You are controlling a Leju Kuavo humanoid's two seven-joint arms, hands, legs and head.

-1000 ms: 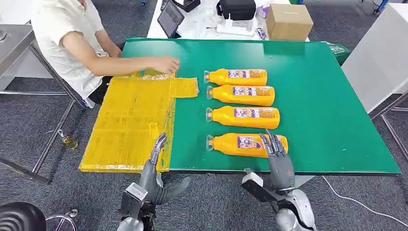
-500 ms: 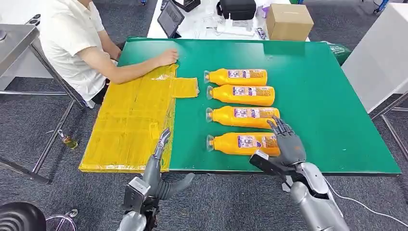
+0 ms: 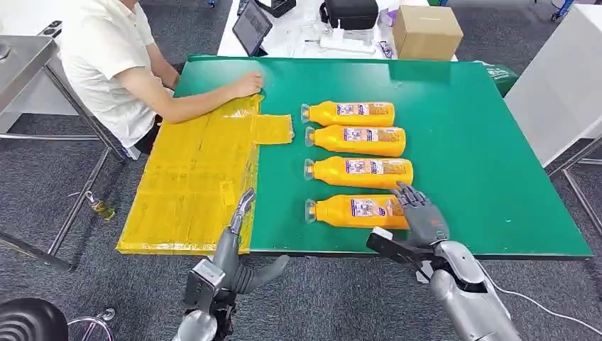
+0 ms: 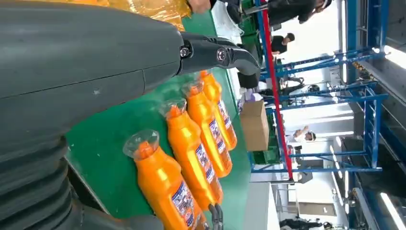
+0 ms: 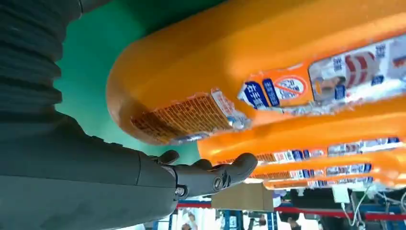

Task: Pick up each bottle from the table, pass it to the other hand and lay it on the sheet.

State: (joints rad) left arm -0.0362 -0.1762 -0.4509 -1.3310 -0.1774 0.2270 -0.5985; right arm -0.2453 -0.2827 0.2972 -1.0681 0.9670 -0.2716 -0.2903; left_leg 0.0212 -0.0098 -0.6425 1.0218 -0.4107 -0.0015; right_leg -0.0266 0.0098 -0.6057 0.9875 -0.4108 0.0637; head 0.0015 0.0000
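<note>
The right hand (image 3: 422, 212), fingers spread and holding nothing, hovers at the base of the bottle (image 3: 355, 212) nearest the desk's front edge, so a shallow grip may roll it off that edge or against its neighbour.

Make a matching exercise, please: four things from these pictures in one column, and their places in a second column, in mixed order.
Things:
1. right hand
2. left hand
3. cardboard box
4. person's hand

Places:
A. on the white table behind the green table
B. at the base end of the nearest bottle
C. at the near edge of the yellow sheet
D. at the far edge of the yellow sheet

Pairs: 1-B, 2-C, 3-A, 4-D
</note>
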